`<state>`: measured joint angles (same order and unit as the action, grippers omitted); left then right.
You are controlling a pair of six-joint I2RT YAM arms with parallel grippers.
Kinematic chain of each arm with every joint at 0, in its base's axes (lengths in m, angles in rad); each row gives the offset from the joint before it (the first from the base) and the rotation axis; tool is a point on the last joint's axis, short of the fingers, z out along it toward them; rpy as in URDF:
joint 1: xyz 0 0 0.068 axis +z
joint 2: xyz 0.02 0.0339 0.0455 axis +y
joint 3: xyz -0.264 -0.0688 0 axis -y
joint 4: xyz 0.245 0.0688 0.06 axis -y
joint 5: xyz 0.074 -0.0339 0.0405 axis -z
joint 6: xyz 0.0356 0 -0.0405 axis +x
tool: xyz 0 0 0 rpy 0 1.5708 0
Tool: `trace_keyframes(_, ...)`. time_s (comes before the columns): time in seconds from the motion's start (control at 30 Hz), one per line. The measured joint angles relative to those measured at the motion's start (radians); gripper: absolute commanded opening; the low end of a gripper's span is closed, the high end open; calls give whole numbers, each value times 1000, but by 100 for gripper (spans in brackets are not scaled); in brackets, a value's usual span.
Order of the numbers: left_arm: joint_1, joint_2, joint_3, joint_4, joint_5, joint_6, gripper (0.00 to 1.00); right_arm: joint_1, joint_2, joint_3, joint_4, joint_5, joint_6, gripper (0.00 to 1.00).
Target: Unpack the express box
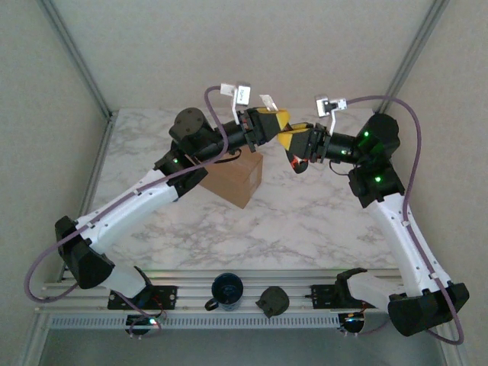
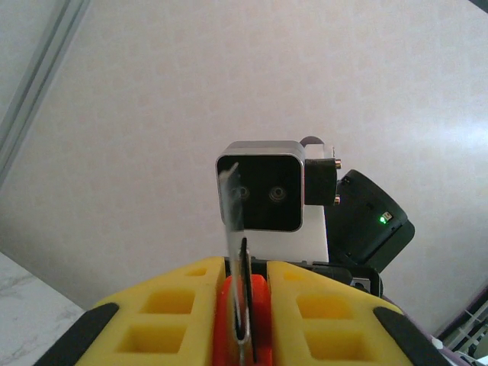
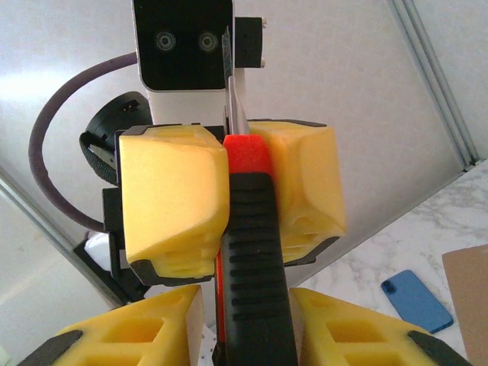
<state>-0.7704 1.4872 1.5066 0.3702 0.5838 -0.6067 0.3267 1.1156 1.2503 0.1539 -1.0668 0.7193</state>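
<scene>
Knife (image 3: pixel 255 229): clamped in left tool (image 2: pixel 244 305); handle between fingers of right tool (image 3: pixel 252 335), grip not discernible. Advice: seat right firmly before left releases.

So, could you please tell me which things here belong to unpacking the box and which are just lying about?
For the job: brown cardboard express box; red-and-black utility knife, clamped in the left hand.
Lying about: dark blue cup; small black rounded object; flat blue phone on the marble table.
</scene>
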Motion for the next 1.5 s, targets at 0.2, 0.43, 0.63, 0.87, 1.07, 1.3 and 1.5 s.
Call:
trace_keyframes(0.2, 0, -2, 0, 1, 7, -4, 0, 8, 1, -2, 1, 4, 3, 27)
trace_keyframes(0.43, 0, -7, -2, 4, 9, -23, 0, 14, 0, -5, 20, -1, -1, 17)
trace_keyframes(0.63, 0, -8, -4, 4, 19, -23, 0, 16, -9, -13, 26, 2, 0, 0)
trace_keyframes(0.87, 2, -10, -4, -7, -8, 9, 85, 25, -22, -20, -11, 52, -5, 0)
trace_keyframes(1.07, 3, -56, -4, -159, -143, 108, 97, 25, -21, 73, -319, 211, -143, 0)
trace_keyframes(1.3, 36, -233, -4, -473, -570, 189, 88, 26, 19, 262, -688, 498, -360, 0)
trace_keyframes(1.5, 369, -267, -27, -649, -748, 125, 68, 67, 157, 336, -874, 677, -488, 0)
